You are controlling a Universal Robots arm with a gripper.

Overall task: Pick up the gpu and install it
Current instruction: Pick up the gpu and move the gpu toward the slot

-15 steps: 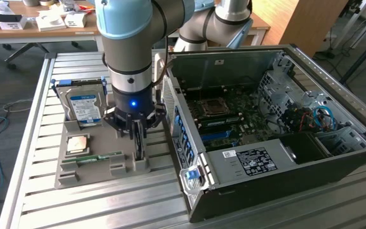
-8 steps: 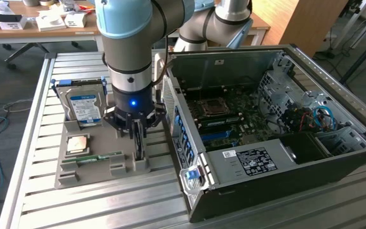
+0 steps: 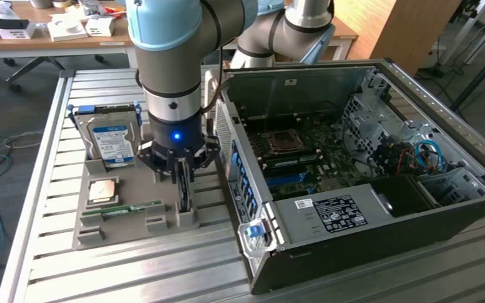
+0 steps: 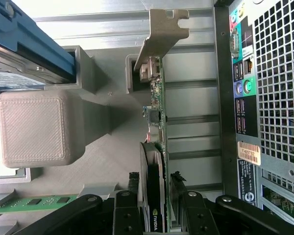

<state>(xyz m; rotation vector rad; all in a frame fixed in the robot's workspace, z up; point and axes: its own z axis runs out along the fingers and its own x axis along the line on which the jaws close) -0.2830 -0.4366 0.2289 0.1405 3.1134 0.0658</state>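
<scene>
Wrist view: gripper point(image 4: 159, 196) fingers point(image 4: 127, 210) spread, one each side of gpu point(image 4: 157, 105). Card stands on edge in grey stand point(image 4: 103, 156) slot, silver bracket point(image 4: 161, 34) at far end. Exterior view, from gripper: memory stick point(image 3: 124, 208) 8 o'clock, hard drive point(image 3: 112, 142) 10 o'clock, open computer case point(image 3: 251, 189) 3 o'clock.

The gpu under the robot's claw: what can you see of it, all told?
The gpu is a thin green circuit board seen edge-on, standing upright on its long edge in a slot of the grey plastic holder. A silver metal bracket with a notched tab caps one end. A black heatsink block covers one face near the other end. The gripper straddles that heatsink end from above.
</scene>
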